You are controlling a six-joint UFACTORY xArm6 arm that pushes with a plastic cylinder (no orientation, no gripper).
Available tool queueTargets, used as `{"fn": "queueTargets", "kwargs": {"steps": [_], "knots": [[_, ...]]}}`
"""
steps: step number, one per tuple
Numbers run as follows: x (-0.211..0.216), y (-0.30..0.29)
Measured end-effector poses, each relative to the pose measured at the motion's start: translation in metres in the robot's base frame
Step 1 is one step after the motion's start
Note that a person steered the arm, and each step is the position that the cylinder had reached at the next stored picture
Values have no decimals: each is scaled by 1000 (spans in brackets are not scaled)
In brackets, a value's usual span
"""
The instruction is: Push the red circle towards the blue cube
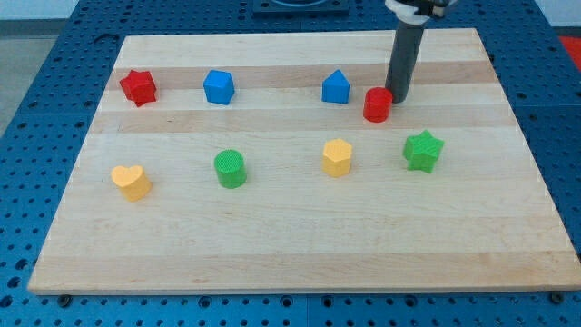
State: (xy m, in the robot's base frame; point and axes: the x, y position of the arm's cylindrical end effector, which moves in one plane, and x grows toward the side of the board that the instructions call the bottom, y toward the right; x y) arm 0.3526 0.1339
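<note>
One tip [398,97] beside red circle [377,104].

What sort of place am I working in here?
Likely a robotics lab bench: a pale wooden board of small coloured plastic blocks lies on a blue perforated metal table; my tip touches the red circle.

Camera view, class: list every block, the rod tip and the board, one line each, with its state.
red circle: upright, my tip beside it
my tip: down, at the red circle's right
blue cube: untouched
blue pointed block: just left of the red circle, apart
red star: untouched
green star: untouched
yellow hexagon: upright
green cylinder: upright
yellow heart: untouched
board: flat
</note>
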Motion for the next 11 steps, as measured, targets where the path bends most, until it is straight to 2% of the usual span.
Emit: {"fn": "queueTargets", "kwargs": {"steps": [1,2,3,4,5,6,8,9,10,11], "knots": [[-2,20],[-3,65],[8,42],[8,-15],[13,-95],[19,-121],[19,-56],[36,-54],[57,-88],[64,-153]]}}
